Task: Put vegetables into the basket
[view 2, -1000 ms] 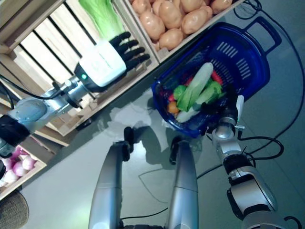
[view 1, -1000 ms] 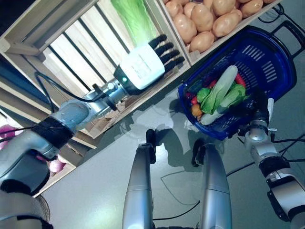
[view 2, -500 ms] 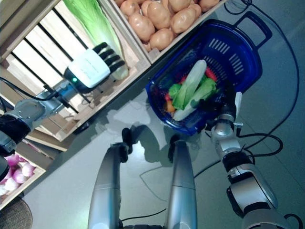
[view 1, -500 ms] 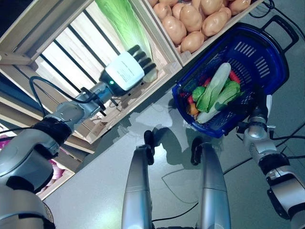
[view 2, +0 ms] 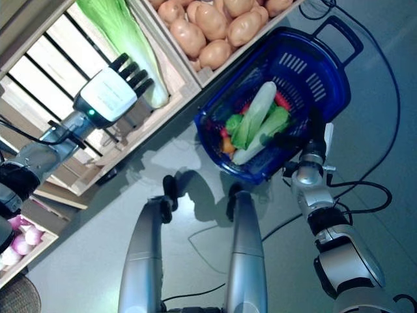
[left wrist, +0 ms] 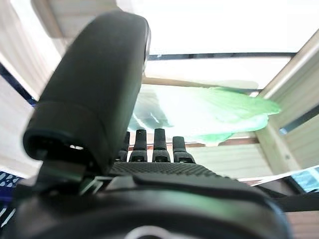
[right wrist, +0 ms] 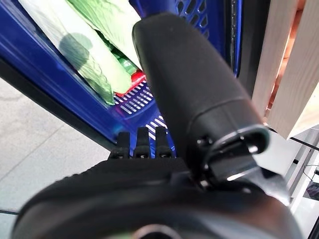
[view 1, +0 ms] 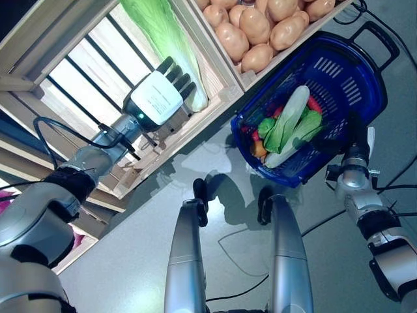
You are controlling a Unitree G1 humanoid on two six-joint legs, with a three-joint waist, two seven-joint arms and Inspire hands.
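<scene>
A long green cabbage (view 1: 166,39) lies in a slatted wooden crate (view 1: 85,85). My left hand (view 1: 156,98) is inside that crate with straight fingers (view 1: 174,70) beside the cabbage's lower end; it is open and holds nothing. The left wrist view shows the cabbage (left wrist: 209,112) just past the fingertips. My right hand (view 1: 352,140) is open at the near rim of the blue basket (view 1: 365,72). In the basket lie a pale long vegetable (view 1: 290,114), green leaves, and red and orange pieces.
A crate of potatoes (view 1: 260,26) stands beside the cabbage crate, above the basket. The basket's black handle (view 1: 383,36) sticks out at the far side. Purple onions (view 2: 13,244) show on a lower shelf at the left. Grey floor lies below.
My left hand has moved left, from the crate's front edge into the crate beside the cabbage. The view has shifted a little. The right hand is still open at the basket.
</scene>
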